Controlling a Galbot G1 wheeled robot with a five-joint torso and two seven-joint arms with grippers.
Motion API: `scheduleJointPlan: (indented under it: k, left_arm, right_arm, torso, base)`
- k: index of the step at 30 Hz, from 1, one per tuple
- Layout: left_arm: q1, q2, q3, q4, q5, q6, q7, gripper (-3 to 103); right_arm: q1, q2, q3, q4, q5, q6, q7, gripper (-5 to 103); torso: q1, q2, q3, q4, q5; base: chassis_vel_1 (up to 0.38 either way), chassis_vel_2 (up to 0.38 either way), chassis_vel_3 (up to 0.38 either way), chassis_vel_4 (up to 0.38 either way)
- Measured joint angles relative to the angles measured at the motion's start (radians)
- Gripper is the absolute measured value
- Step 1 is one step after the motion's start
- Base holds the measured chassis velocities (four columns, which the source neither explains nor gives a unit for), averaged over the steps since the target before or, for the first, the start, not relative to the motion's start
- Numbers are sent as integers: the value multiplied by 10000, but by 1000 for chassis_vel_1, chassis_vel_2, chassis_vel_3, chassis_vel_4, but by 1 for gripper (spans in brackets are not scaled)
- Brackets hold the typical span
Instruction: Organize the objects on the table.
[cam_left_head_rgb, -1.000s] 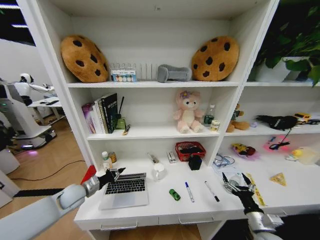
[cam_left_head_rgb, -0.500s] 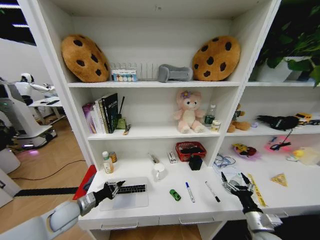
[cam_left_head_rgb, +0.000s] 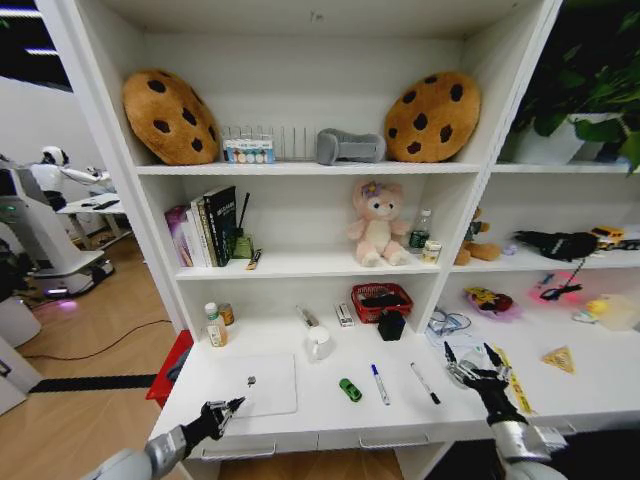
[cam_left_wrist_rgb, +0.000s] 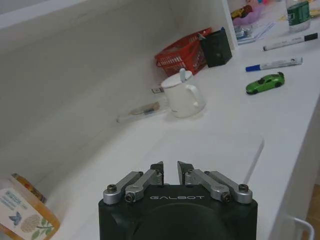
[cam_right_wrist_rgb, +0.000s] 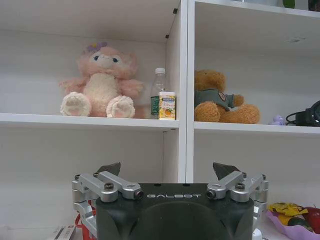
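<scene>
At the desk's (cam_left_head_rgb: 330, 415) front edge, the left gripper (cam_left_head_rgb: 222, 411) hangs low beside the near left corner, its fingers drawn narrow with a slim gap between the tips and nothing held. Just beyond it lies the laptop (cam_left_head_rgb: 256, 385), lid closed flat, a pale slab on the white top. On the right side the right gripper (cam_left_head_rgb: 477, 362) hovers over the desk with its fingers spread wide and empty; the yellow ruler (cam_left_head_rgb: 510, 380) lies just beside it. Between the two arms, near the middle of the desk, sit the green toy car (cam_left_head_rgb: 349, 389), then the blue marker (cam_left_head_rgb: 379, 383) and the black marker (cam_left_head_rgb: 424, 383), each apart from the others and angled toward the front. Farther back the mug (cam_left_head_rgb: 319, 343) stands upright behind the laptop, with a thin pen-like item (cam_left_head_rgb: 305, 316) lying by the rear wall. At the back left stand two small bottles (cam_left_head_rgb: 214, 324), close together. Toward the back centre a red basket (cam_left_head_rgb: 380, 300) rests against the wall with a black cube (cam_left_head_rgb: 391, 325) just in front of it. On the shelf above sits a pink plush (cam_left_head_rgb: 377, 224) next to a green-labelled bottle (cam_left_head_rgb: 419, 231), with a brown bear (cam_right_wrist_rgb: 221, 97) in the next bay.
</scene>
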Motion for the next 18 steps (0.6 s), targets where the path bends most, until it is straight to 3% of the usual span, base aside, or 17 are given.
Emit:
scheduleJointPlan:
  k: [2,4,5,8,9,11,13,18]
  left_arm:
    - [-68,-156,-250,-56,-247,39,-130,23]
    - [-124,-654,-1073,-182,-912,196,-411,39]
    - [-124,-654,-1073,-182,-912,196,-411,39]
    - [175,-1265,-2369,-323,-1661,444,-550,55]
    - [175,-1265,-2369,-323,-1661,444,-550,55]
    - [534,-1593,-3102,-331,-1924,534,-549,66]
    - [731,-1741,-3438,-331,-2016,545,-542,66]
    - [1662,-2521,-5113,-287,-2528,546,-490,88]
  right_arm:
    - [-8,17,-24,26,-29,-18,6,100]
    - [-57,62,-51,116,-84,-75,34,100]
    - [-57,62,-51,116,-84,-75,34,100]
    - [-126,-3,-46,180,-116,-109,58,100]
    - [-126,-3,-46,180,-116,-109,58,100]
    - [-131,-93,-29,222,-115,-136,91,100]
    - [-132,-144,-25,241,-114,-148,99,100]
    - [-154,-254,-29,300,-131,-177,110,100]
  torso:
    - [0,0,0,0,0]
    - [0,-1,0,-1,-2]
    - [0,-1,0,-1,-2]
    - [2,-1,0,-3,0]
    - [2,-1,0,-3,0]
    - [1,-1,0,-2,0]
    - [2,0,0,-1,-1]
    - [2,0,0,0,-1]
  base:
    - [0,0,0,0]
    - [0,0,0,0]
    - [0,0,0,0]
    - [0,0,0,0]
    - [0,0,0,0]
    - [0,0,0,0]
    - [0,0,0,0]
    - [0,0,0,0]
